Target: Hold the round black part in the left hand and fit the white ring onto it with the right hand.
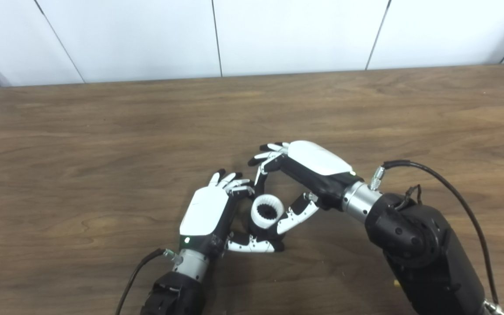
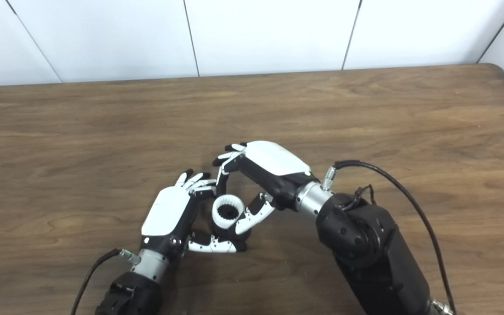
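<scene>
The white ring (image 1: 267,211) is sitting atop the round black part (image 1: 264,232), near the bench's (image 1: 103,131) middle. The left hand (image 1: 206,214) is grasping the part while the right hand (image 1: 309,168) is pinching the ring; pressing straight down, evenly, should be seating it.

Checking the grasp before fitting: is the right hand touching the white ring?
Touching: the left eye view shows the right hand with its thumb against the white ring.

Brown wood-grain table (image 1: 103,131) with rounded far corners, white panelled wall (image 1: 295,35) just behind it
</scene>
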Action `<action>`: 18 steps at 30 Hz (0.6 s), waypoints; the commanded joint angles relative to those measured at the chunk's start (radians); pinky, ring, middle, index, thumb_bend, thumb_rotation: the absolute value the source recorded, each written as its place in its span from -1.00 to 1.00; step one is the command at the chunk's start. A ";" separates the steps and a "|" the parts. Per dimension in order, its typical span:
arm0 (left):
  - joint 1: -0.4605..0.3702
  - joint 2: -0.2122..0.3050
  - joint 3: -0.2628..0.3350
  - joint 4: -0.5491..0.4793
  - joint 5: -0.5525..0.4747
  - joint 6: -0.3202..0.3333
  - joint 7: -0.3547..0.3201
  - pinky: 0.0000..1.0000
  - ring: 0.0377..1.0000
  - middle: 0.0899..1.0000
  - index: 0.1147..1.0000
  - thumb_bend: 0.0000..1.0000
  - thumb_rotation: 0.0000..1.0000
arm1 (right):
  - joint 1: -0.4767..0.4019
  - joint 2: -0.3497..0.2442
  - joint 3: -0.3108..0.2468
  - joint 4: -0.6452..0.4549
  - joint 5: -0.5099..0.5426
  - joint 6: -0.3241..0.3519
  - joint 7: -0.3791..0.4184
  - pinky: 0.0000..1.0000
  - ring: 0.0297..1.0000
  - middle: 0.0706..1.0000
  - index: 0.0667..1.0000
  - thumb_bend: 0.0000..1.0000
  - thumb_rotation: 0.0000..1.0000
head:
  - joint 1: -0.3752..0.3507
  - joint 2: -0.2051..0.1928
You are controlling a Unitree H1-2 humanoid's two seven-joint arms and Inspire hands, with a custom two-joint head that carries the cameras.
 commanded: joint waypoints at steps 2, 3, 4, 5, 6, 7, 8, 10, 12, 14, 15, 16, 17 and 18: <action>-0.012 -0.004 -0.002 -0.035 0.012 -0.003 0.015 1.00 0.81 0.55 -0.16 0.03 -0.89 | -0.016 0.002 -0.008 -0.009 -0.002 -0.018 -0.031 1.00 0.90 0.68 -0.11 0.05 -0.73 | 0.003 0.007; -0.012 -0.004 -0.002 -0.034 0.013 -0.004 0.016 1.00 0.81 0.55 -0.16 0.04 -0.89 | -0.016 0.001 -0.007 -0.008 -0.004 -0.018 -0.030 1.00 0.90 0.68 -0.11 0.05 -0.73 | 0.003 0.007; -0.012 -0.004 -0.002 -0.034 0.012 -0.004 0.017 1.00 0.81 0.55 -0.16 0.04 -0.89 | -0.014 0.000 -0.008 -0.006 0.001 -0.019 -0.032 1.00 0.90 0.68 -0.11 0.05 -0.73 | 0.003 0.007; -0.012 -0.004 -0.002 -0.035 0.011 -0.004 0.016 1.00 0.81 0.55 -0.16 0.04 -0.89 | -0.013 0.000 -0.009 -0.004 0.004 -0.020 -0.035 1.00 0.90 0.68 -0.11 0.05 -0.73 | 0.003 0.007; -0.012 -0.004 -0.001 -0.036 0.011 -0.004 0.015 1.00 0.81 0.55 -0.16 0.04 -0.89 | -0.012 -0.001 -0.009 -0.003 0.007 -0.021 -0.036 1.00 0.90 0.68 -0.11 0.05 -0.73 | 0.003 0.007; -0.012 -0.004 -0.001 -0.037 0.010 -0.003 0.014 1.00 0.81 0.55 -0.16 0.04 -0.89 | -0.011 -0.002 -0.011 -0.002 0.010 -0.021 -0.037 1.00 0.90 0.67 -0.11 0.05 -0.73 | 0.003 0.007; -0.012 -0.004 -0.001 -0.037 0.009 -0.004 0.015 1.00 0.81 0.55 -0.16 0.04 -0.89 | -0.010 -0.004 -0.011 -0.003 0.009 -0.020 -0.036 1.00 0.90 0.67 -0.11 0.05 -0.73 | 0.003 0.007; -0.012 -0.004 0.000 -0.037 0.008 -0.004 0.015 1.00 0.82 0.55 -0.16 0.03 -0.89 | -0.010 -0.008 -0.011 -0.003 0.007 -0.019 -0.033 1.00 0.90 0.67 -0.11 0.05 -0.73 | 0.003 0.007; -0.011 -0.006 0.000 -0.039 0.008 -0.002 0.013 1.00 0.82 0.55 -0.16 0.03 -0.89 | -0.009 -0.012 -0.013 -0.005 0.010 -0.019 -0.031 1.00 0.90 0.67 -0.11 0.05 -0.73 | -0.001 0.012; -0.011 -0.005 0.000 -0.041 0.009 -0.002 0.012 1.00 0.82 0.55 -0.16 0.04 -0.89 | -0.008 -0.014 -0.013 -0.005 0.013 -0.020 -0.032 1.00 0.90 0.67 -0.11 0.05 -0.73 | -0.002 0.013; -0.011 -0.004 0.000 -0.039 0.010 -0.004 0.014 1.00 0.81 0.55 -0.16 0.04 -0.89 | -0.008 -0.015 -0.012 -0.004 0.011 -0.022 -0.032 1.00 0.90 0.67 -0.11 0.05 -0.73 | -0.002 0.013; -0.012 -0.004 0.000 -0.039 0.010 -0.005 0.015 1.00 0.81 0.55 -0.16 0.04 -0.89 | -0.007 -0.016 -0.009 -0.004 0.008 -0.022 -0.031 1.00 0.90 0.67 -0.11 0.05 -0.73 | -0.002 0.013; -0.012 -0.003 0.000 -0.039 0.011 -0.005 0.014 1.00 0.81 0.55 -0.16 0.04 -0.89 | -0.006 -0.016 -0.007 -0.004 0.008 -0.024 -0.032 1.00 0.90 0.67 -0.11 0.05 -0.73 | -0.003 0.014; -0.012 -0.003 0.000 -0.039 0.011 -0.005 0.014 1.00 0.81 0.55 -0.16 0.04 -0.89 | -0.004 -0.015 -0.005 -0.004 0.006 -0.024 -0.033 1.00 0.90 0.66 -0.11 0.05 -0.73 | -0.003 0.014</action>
